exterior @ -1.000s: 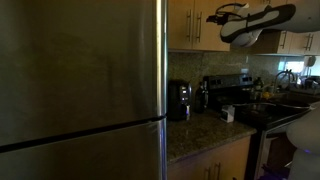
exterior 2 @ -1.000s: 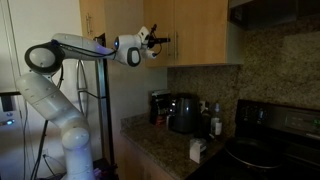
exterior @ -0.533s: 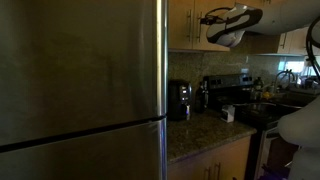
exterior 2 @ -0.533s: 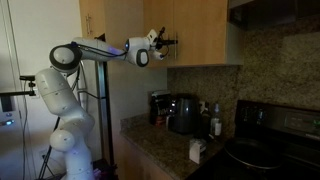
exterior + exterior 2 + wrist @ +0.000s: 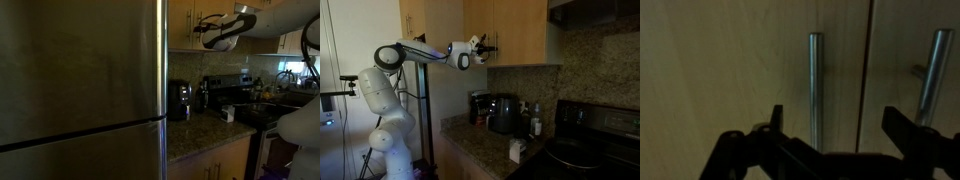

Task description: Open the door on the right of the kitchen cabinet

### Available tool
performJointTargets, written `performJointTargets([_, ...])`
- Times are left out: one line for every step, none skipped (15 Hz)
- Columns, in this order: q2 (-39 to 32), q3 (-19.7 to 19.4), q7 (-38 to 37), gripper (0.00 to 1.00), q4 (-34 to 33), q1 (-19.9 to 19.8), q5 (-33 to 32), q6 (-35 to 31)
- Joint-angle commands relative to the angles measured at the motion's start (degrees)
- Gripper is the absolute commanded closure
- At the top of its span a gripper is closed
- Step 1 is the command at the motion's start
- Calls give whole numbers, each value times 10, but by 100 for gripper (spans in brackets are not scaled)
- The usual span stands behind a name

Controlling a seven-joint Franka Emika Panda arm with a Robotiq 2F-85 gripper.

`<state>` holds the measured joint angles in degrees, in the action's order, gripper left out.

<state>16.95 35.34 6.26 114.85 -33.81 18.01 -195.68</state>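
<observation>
Two honey-brown panels side by side on the kitchen cabinet (image 5: 480, 20), split by a dark seam in the wrist view. Left of the seam, the twin panel (image 5: 730, 60); right of it, the door (image 5: 898, 60), flush with the twin and shut, its silver bar handle (image 5: 935, 70) upright along the left edge. Low in the same view, the gripper (image 5: 838, 128), fingers (image 5: 776, 122) spread wide, holding nothing, near the wood. Between them, the twin's handle (image 5: 815, 85); the door's own bar at the right finger, outside the gap. Contact with either bar: cannot tell. In an exterior view, the white Franka arm (image 5: 420, 50) stretched level from the left toward the cabinet's middle, high above the granite desk (image 5: 480, 152). On that desk, well below the door, a black coffee maker (image 5: 503, 113). Near and left in an exterior view, a stainless steel fridge (image 5: 80, 90).
</observation>
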Motion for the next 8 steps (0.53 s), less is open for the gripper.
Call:
performJointTargets([-19,80,12,0,-17,-90,12,-30])
performJointTargets([-16,106,10,0,-19,-127,27,-39])
performJointTargets([-11,130,9,0,-24,-162,41,-43])
performJointTargets([-3,156,4,0,-41,-204,53,-27])
performJointTargets([-2,180,0,0,-47,-237,62,-27])
performJointTargets([-2,202,-4,0,-60,-265,64,-26])
performJointTargets([-2,225,-7,25,-68,-292,64,-26])
performJointTargets([0,248,-12,26,-77,-315,63,-25])
